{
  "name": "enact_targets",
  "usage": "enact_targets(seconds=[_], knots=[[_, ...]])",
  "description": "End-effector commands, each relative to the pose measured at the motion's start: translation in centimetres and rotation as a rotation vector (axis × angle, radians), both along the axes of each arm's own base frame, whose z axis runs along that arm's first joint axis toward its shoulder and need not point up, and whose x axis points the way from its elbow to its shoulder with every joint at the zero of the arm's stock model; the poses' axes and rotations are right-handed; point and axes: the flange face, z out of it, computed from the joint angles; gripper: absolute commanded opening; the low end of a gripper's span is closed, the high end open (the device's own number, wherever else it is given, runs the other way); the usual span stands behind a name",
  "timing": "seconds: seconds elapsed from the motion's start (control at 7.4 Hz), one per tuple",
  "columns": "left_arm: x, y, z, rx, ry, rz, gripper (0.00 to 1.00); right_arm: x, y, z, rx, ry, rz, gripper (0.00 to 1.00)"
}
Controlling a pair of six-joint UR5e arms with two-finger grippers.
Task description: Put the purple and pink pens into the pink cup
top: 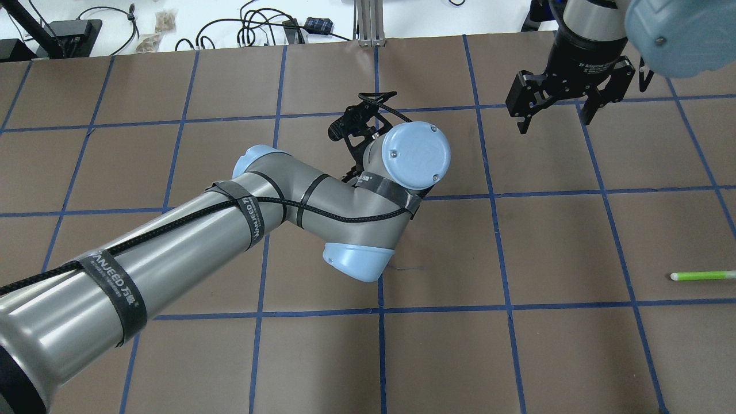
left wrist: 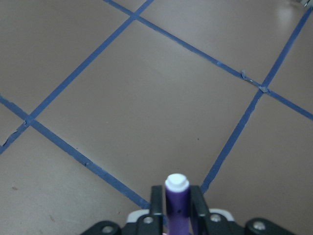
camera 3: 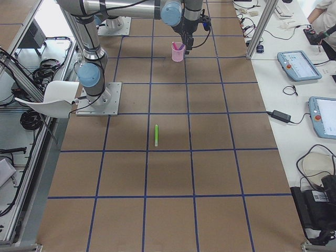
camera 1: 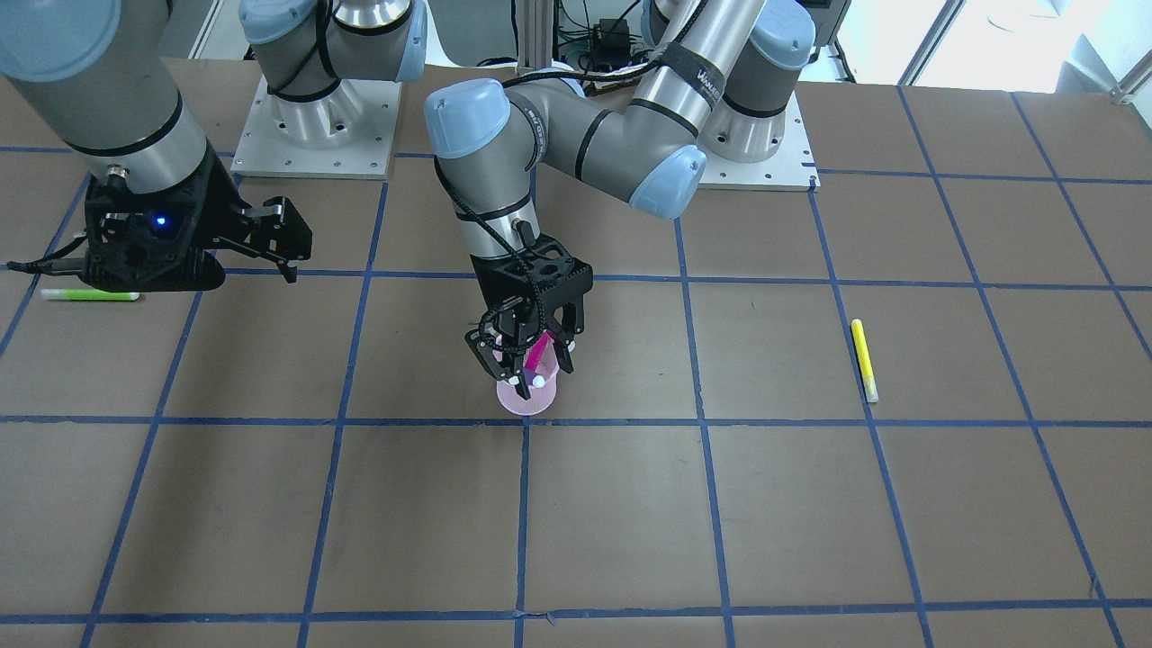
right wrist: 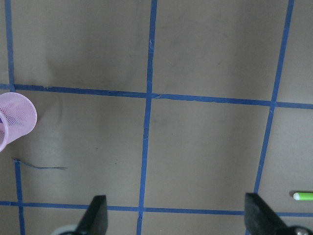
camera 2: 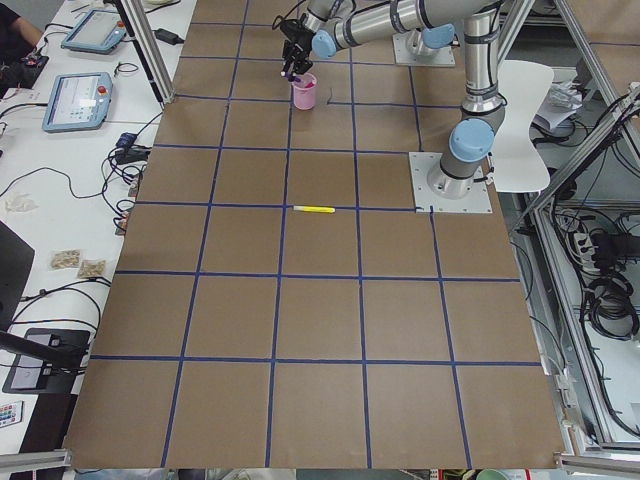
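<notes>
The pink mesh cup stands on the table's middle, also visible in the right wrist view. My left gripper hangs straight over it, pointing down. In the left wrist view its fingers are opening around the purple pen, whose white end points down. A pink pen leans up out of the cup between the gripper's links. My right gripper is open and empty, well off to the cup's side, with its fingers spread wide.
A green pen lies on the table near my right gripper and also shows in the overhead view. A yellow pen lies on my left side. Both arm bases stand at the table's robot edge.
</notes>
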Motion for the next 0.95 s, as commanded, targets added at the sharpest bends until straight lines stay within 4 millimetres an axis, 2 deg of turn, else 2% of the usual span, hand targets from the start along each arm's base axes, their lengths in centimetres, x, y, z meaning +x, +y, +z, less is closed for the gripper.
enact_targets(seconds=[0.0, 0.14, 0.27, 0.41, 0.54, 0.68, 0.81], knots=[[-0.2, 0.2, 0.7, -0.011, 0.009, -0.005, 1.00, -0.2, 0.1, 0.7, -0.017, -0.007, -0.008, 1.00], [0.3, -0.3, 2.9, -0.012, -0.016, -0.079, 1.00, -0.1, 1.1, 1.9, -0.040, -0.008, -0.015, 1.00], [1.4, -1.4, 4.2, 0.029, -0.114, -0.253, 1.00, 0.1, 1.3, 3.2, -0.096, -0.010, -0.010, 1.00], [4.0, -2.8, 5.7, 0.090, -0.173, -0.314, 1.00, 0.1, 0.9, 4.3, -0.173, -0.008, -0.009, 1.00], [6.4, -4.7, 7.3, 0.162, -0.069, -0.351, 1.00, 0.2, 0.8, 4.4, -0.187, -0.009, -0.003, 1.00], [11.3, -7.4, 9.5, 0.260, 0.006, -0.373, 1.00, 0.7, 0.4, 4.6, -0.191, -0.042, -0.011, 1.00], [15.7, -8.9, 12.0, 0.330, 0.071, -0.351, 1.00, 0.7, 0.5, 4.8, -0.186, -0.045, -0.014, 1.00]])
